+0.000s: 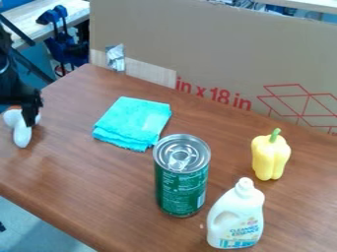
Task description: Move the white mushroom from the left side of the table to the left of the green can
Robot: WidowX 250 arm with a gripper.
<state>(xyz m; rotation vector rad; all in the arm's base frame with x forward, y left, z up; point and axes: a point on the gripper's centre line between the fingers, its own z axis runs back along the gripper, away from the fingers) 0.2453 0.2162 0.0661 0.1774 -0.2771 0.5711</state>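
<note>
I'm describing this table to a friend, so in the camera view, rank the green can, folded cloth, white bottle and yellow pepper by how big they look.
1. Green can
2. White bottle and folded cloth, too alike to rank
3. Yellow pepper

Single fixed view: above table (99, 184), facing slantwise down, toward upright cardboard (217, 54).

You can pass low over the folded cloth (133, 120) or between the upright can (182, 189) and yellow pepper (270, 160); the white bottle (238, 216) blocks the near end, cardboard (217, 49) the back.
</note>
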